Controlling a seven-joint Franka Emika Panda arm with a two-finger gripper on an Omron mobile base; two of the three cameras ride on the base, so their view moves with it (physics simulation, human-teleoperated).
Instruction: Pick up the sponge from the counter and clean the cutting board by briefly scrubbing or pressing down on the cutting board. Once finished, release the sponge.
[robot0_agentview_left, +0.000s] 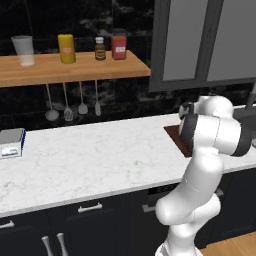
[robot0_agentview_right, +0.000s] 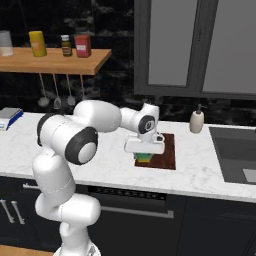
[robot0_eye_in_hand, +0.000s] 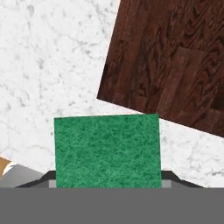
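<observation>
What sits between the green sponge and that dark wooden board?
In the hand view, just bare white counter separates the sponge from the cutting board.

The white arm (robot0_agentview_left: 205, 150) rises at lower right, hiding most of the dark cutting board (robot0_agentview_left: 175, 135) on the marble worktop (robot0_agentview_left: 90, 160); a grey-and-white box (robot0_agentview_left: 11, 142) sits at the left edge beneath the wooden shelf (robot0_agentview_left: 70, 67)

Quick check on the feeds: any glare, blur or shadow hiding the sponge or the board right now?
Hand view: sharp, evenly lit, no glare; the sponge fills the foreground, the cutting board shows clear grain. Right base view: crisp; the gripper covers most of the sponge. Left base view: dark backsplash, and the arm hides most of the board.
</observation>
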